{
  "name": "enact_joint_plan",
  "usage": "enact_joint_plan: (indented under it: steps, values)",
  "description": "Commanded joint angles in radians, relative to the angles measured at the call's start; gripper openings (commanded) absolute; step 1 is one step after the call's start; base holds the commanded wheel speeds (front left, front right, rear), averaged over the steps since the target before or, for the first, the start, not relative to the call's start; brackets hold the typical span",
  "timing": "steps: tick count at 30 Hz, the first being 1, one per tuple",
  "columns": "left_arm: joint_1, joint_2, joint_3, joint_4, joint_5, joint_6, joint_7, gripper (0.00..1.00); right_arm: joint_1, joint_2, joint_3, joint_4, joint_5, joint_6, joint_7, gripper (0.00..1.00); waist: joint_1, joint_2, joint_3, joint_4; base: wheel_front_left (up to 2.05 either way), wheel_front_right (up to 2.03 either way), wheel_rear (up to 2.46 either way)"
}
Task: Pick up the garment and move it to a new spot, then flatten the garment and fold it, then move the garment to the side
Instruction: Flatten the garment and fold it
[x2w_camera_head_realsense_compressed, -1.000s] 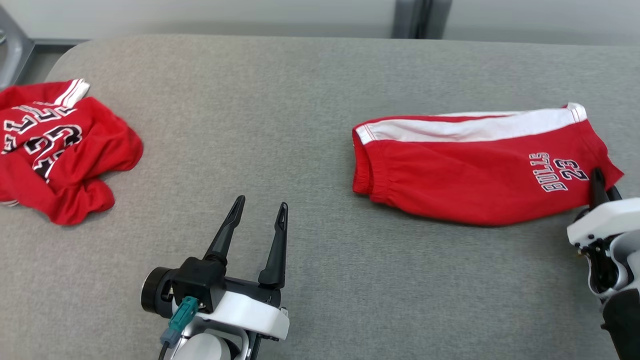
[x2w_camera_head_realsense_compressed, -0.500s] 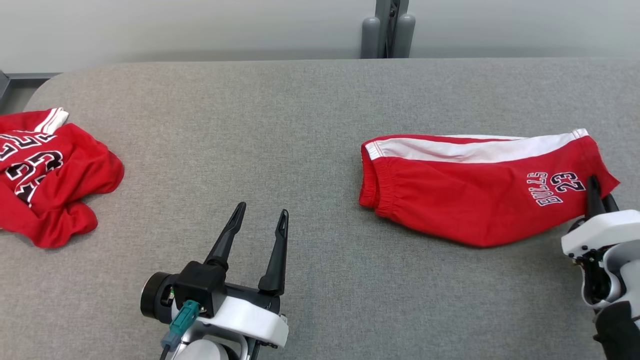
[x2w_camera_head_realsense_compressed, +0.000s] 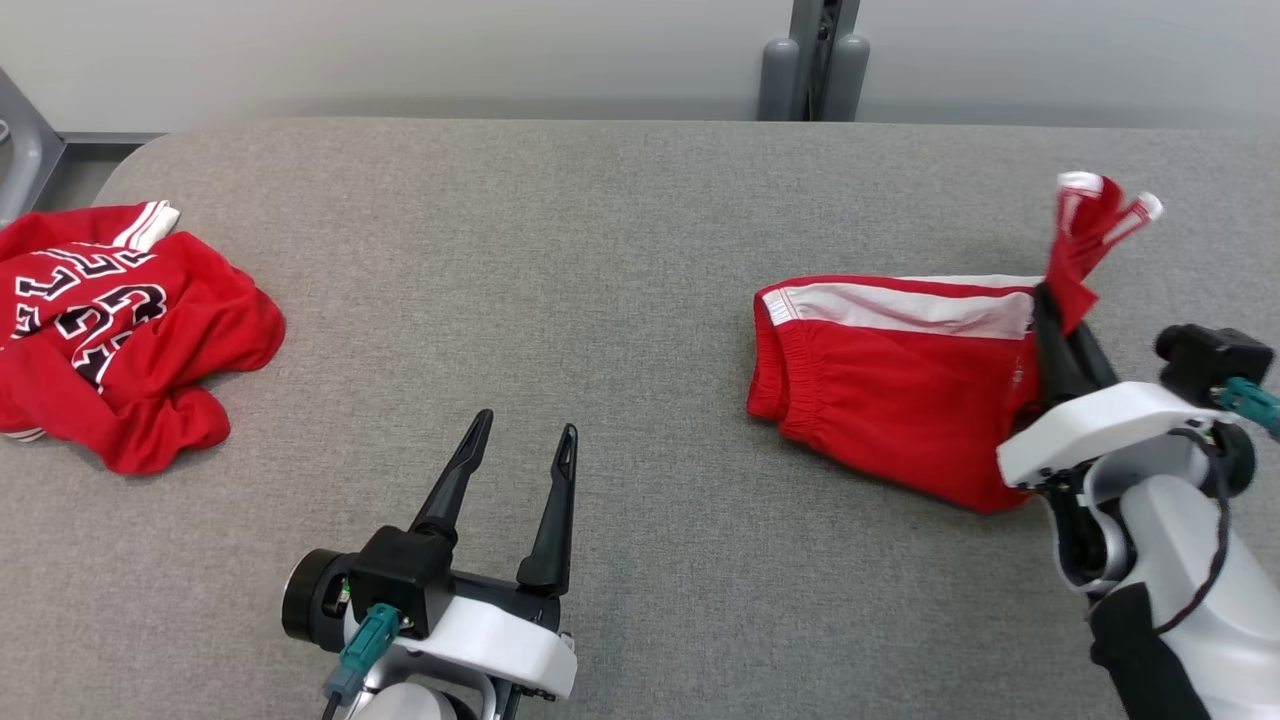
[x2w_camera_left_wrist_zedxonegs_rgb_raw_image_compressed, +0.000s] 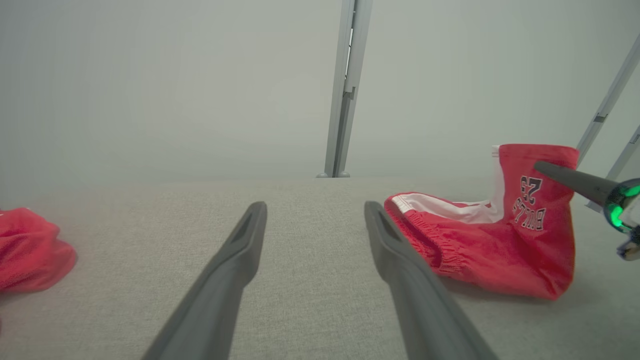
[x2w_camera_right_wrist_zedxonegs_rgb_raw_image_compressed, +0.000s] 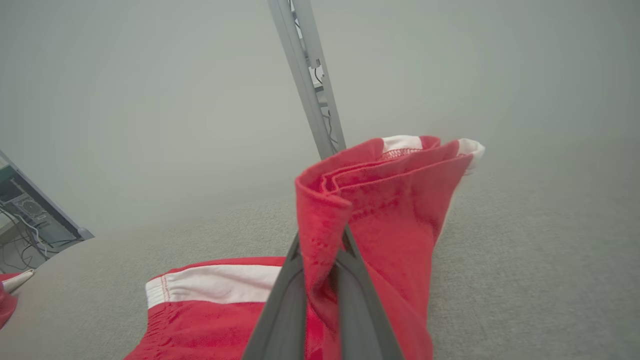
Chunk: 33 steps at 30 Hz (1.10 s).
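Garment (x2w_camera_head_realsense_compressed: 880, 400) hem tight between right fingers (x2w_camera_head_realsense_compressed: 1060, 345), above table (x2w_camera_head_realsense_compressed: 600, 250); left fingers (x2w_camera_head_realsense_compressed: 556, 500) wide, empty.

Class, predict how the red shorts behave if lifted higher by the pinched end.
Probably floppy: the red shorts bend sharply at the right tool. Likely light: a pinch alone raises that end. The waistband would probably sag and trail.

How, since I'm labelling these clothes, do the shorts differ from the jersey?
The shorts lie folded on the right with one end raised; the jersey lies crumpled on the left. The right gripper is shut on the shorts; nothing touches the jersey. The shorts carry a broad white stripe; the jersey shows large black numerals. Both are red with white trim, on the grey table.
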Motion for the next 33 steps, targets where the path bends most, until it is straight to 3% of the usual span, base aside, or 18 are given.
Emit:
enact_joint_plan:
  steps: [1, 14, 26, 29, 30, 33]
  values:
    - [0.000, 0.002, 0.004, 0.005, -0.007, 0.002, -0.004, 1.00, 0.008, 0.008, 0.025, -0.017, -0.012, 0.001, -0.001, 0.00, 0.0000, 0.0000, 0.002, 0.005, 0.00, 0.00, 0.00]
    - [-0.017, -0.006, 0.001, 0.024, -0.015, -0.007, -0.014, 1.00, -0.015, 0.066, 0.226, -0.023, 0.019, 0.001, -0.001, 0.00, 0.0000, 0.0000, 0.011, 0.044, 0.00, 0.00, 0.00]
    - [0.003, -0.009, 0.008, 0.037, -0.023, -0.006, -0.024, 1.00, 0.052, 0.049, 0.370, -0.004, 0.029, 0.001, 0.001, 0.00, 0.0000, 0.0000, 0.007, 0.062, 0.00, 0.00, 0.00]
    - [0.004, -0.010, 0.007, 0.040, -0.024, -0.006, -0.026, 1.00, 0.066, 0.054, 0.396, -0.002, 0.041, 0.001, 0.003, 0.56, 0.0000, 0.0000, 0.007, 0.059, 0.00, 0.00, 0.00]
    - [0.004, -0.008, 0.008, 0.041, -0.024, -0.006, -0.027, 1.00, 0.072, 0.057, 0.406, -0.006, 0.048, 0.001, 0.003, 0.99, 0.0000, 0.0000, 0.006, 0.057, 0.00, 0.00, 0.00]
    - [0.008, -0.005, 0.011, 0.045, -0.027, -0.003, -0.026, 1.00, 0.086, 0.063, 0.437, -0.026, 0.073, 0.001, 0.003, 1.00, 0.0000, 0.0000, 0.001, 0.047, 0.00, 0.00, 0.00]
